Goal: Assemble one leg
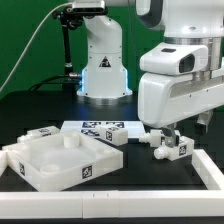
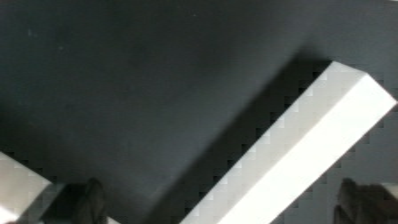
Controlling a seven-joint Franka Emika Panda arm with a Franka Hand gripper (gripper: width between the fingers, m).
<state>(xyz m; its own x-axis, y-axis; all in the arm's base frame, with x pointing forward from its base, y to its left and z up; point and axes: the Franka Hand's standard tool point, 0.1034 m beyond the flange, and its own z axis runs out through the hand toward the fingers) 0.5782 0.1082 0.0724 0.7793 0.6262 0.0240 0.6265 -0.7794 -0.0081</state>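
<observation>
Two small white legs with black-and-white tags [image 1: 170, 150] lie on the dark table at the exterior view's right. My gripper [image 1: 163, 134] overlaps them in that view, and I cannot tell whether it touches them. Another leg [image 1: 40, 135] lies at the left behind the large white tray-shaped part [image 1: 55, 162]. In the wrist view my gripper [image 2: 222, 205] is open: the two dark fingertips [image 2: 79, 200] stand far apart at the frame edge with nothing held between them. No leg shows in the wrist view.
The marker board [image 1: 95, 129] lies flat behind the tray-shaped part. A long white rail [image 1: 206, 172] runs along the table at the exterior view's right. It crosses the wrist view as a white bar [image 2: 320, 140] over dark table.
</observation>
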